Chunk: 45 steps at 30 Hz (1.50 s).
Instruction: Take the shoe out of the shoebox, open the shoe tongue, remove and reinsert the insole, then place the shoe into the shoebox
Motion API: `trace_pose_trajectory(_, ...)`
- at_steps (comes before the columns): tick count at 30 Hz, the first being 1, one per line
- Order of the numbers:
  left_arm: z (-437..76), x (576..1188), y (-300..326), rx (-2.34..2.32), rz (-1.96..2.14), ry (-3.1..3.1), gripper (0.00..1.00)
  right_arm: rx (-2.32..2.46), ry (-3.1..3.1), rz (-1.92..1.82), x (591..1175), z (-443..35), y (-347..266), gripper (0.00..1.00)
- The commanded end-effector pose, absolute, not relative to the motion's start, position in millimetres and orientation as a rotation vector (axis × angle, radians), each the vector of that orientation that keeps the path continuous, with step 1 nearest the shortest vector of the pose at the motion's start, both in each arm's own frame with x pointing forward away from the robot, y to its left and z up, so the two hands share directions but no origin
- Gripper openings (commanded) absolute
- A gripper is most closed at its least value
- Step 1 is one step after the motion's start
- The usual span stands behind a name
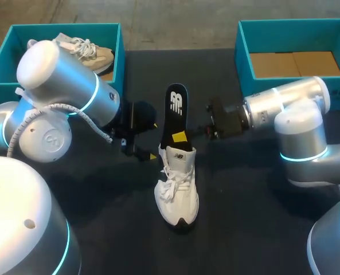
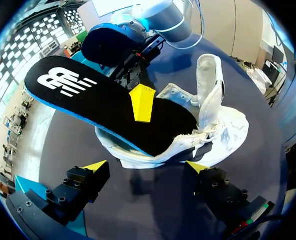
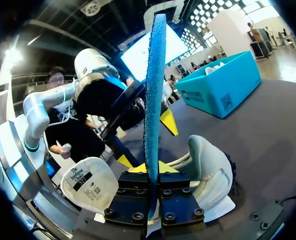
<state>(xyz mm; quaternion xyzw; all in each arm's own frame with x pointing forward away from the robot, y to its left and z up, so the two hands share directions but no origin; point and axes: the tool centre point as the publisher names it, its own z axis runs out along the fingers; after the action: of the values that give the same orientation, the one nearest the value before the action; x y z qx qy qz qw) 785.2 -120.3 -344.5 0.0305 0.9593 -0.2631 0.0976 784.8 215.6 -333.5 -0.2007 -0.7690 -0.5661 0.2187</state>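
Dark table, middle: white lace-up sneaker (image 1: 178, 192), toe toward near edge, is half-entered by long black foam insole (image 1: 175, 109) slanting toward far edge, pinched edgewise by right gripper (image 3: 148, 172); left gripper (image 2: 147, 167) is held wide beside the heel.

I count two shoeboxes, left shoebox (image 1: 3, 57) and right shoebox (image 1: 244, 51); two shoes, white shoe (image 1: 178, 195) and beige shoe (image 1: 86, 51); one insole (image 1: 175, 112); my two grippers, left gripper (image 2: 147, 166) and right gripper (image 3: 150, 167)
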Motion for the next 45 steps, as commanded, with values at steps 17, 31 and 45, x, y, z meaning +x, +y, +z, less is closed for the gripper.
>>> trace_pose_trajectory(17,-345,784,-120,0.089,-0.777,2.837,1.0,-0.538,-2.16,-1.525,777,-332,220,0.19)
trace_pose_trajectory(31,-345,784,-120,0.089,-0.777,2.837,1.0,-0.529,-2.169,-1.487,795,-337,217,0.0)
trace_pose_trajectory(45,-345,784,-120,0.089,-0.777,2.837,1.0,-0.557,-2.154,-1.346,778,-356,221,0.0)
